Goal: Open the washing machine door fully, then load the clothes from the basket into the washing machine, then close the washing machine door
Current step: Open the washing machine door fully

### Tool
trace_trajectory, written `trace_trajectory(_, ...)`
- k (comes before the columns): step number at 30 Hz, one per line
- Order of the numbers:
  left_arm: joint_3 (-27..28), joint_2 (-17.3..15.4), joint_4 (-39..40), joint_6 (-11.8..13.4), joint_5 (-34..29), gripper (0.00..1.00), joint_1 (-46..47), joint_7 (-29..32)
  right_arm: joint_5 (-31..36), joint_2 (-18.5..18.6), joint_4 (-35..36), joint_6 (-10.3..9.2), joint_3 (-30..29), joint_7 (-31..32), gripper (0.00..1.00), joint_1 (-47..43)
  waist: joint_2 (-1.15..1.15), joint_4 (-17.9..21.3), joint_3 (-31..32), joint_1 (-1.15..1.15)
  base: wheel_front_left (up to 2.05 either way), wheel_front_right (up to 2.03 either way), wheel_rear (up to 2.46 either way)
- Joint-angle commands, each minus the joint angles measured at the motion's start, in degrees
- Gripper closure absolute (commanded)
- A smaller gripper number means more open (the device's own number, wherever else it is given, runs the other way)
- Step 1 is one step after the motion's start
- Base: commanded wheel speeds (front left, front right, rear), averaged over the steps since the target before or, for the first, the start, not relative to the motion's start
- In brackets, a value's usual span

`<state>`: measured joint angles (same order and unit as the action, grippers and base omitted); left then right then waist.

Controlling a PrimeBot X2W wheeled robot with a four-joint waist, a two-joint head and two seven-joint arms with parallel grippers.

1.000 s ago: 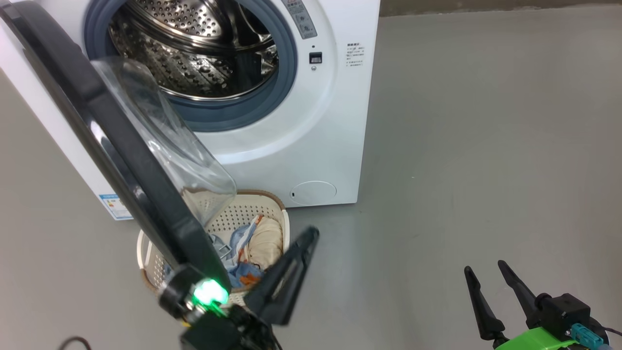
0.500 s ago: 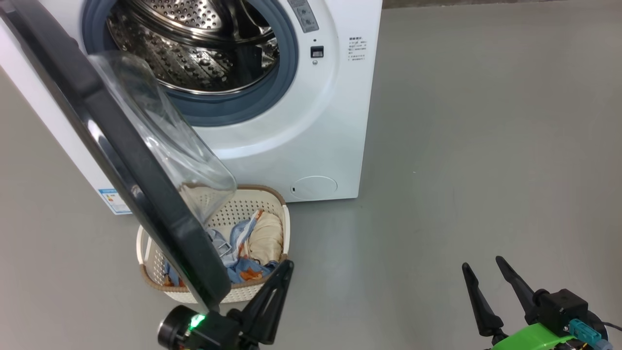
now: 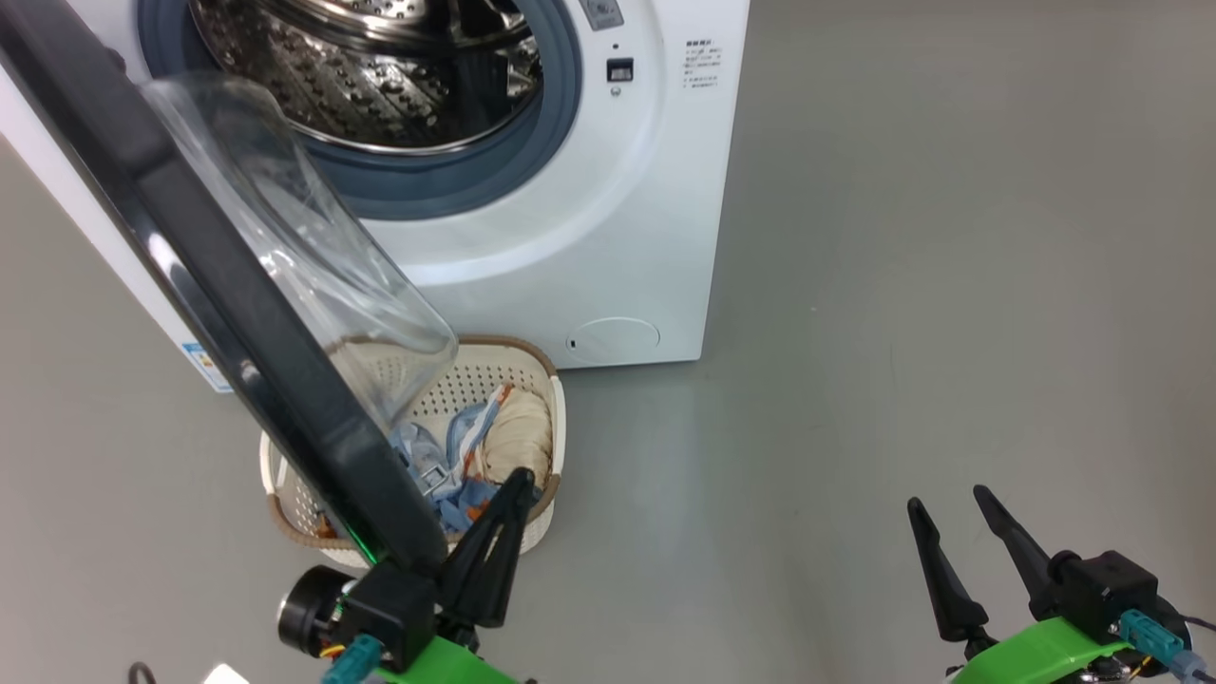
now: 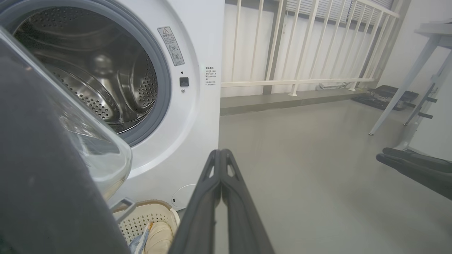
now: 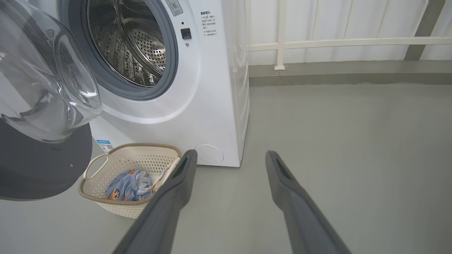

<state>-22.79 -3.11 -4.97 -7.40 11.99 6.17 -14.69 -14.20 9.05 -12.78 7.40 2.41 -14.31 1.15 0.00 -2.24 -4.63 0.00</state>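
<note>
Head view: the left gripper point(image 3: 518, 478), fingers pressed together on nothing, points toward one o'clock just beside the lower edge of the large round glossy black door point(image 3: 237, 313) (swung off the big white front-loading washing machine point(image 3: 570, 247)). The right gripper point(image 3: 947, 499), at five o'clock, is spread and empty.

Left wrist view: the fingers point(image 4: 204, 204) meet at their tips.

Right wrist view: at eight o'clock, the small cream perforated plastic basket point(image 5: 123, 208) holds the blue printed and cream-beige clothes point(image 5: 129, 185).

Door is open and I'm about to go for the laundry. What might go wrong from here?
1. The washing machine door overhangs the left of the basket, so reaching down for the clothes may strike its glass bowl.
2. The left gripper is shut and close by the door's lower edge; a sideways move may knock the door.
</note>
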Motion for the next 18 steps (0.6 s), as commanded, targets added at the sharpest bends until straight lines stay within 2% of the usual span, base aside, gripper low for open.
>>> trace_trajectory(1,2.5,-0.1,0.9,-0.1,0.3,1.00,2.1,-0.3,-0.1,0.6,1.2,0.09,1.1,-0.7,0.00,1.8,0.00,-0.2,-0.5,0.00,0.00,0.00,0.00)
trace_trajectory(8,5.7,0.1,-0.3,0.2,-0.1,1.00,2.2,-0.3,-0.3,0.7,1.0,0.09,0.8,-0.7,0.00,2.3,0.00,-1.0,-1.4,0.00,0.00,0.00,0.00)
trace_trajectory(18,8.4,0.2,-1.6,2.2,0.8,1.00,2.4,-0.3,-0.7,0.2,0.0,0.09,1.2,-0.7,0.00,2.7,0.00,-2.4,-1.5,0.00,0.00,0.00,0.00)
